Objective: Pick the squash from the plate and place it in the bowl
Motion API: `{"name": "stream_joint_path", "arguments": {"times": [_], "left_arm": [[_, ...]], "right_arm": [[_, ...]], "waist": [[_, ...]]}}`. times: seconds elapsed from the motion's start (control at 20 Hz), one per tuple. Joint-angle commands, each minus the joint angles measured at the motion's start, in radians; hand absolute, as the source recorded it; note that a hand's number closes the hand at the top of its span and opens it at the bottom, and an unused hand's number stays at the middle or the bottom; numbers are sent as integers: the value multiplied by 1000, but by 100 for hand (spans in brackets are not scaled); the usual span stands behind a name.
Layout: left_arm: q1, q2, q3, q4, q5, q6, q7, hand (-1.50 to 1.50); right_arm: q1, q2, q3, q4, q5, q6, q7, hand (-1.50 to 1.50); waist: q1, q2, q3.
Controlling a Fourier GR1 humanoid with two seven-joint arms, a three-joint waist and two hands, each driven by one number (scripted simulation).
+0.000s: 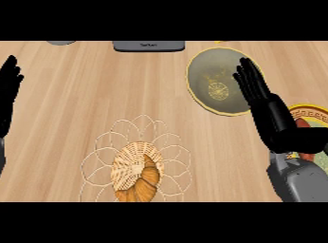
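A desk [76, 109] of pale wood fills the whole view, its grain running in long streaks from near to far. The light is even and soft, with only faint shadows on the boards. At the far edge of the desk a dark grey flat-fronted object [149, 45] is cut off by the view's limit, and further along that edge sits a small grey rounded shape [60, 42]. No wall, floor or window shows.
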Motion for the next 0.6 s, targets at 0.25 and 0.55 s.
{"name": "stream_joint_path", "arguments": {"times": [0.25, 0.55], "left_arm": [[39, -75, -47, -33, 120, -137, 6, 0], [60, -91, -76, -65, 196, -238, 50, 0]], "right_arm": [[205, -189, -439, 182, -41, -150, -57, 150], [349, -192, -448, 329, 207, -317, -434, -150]], "waist": [[-73, 1, -3], [-13, -7, -2]]}}
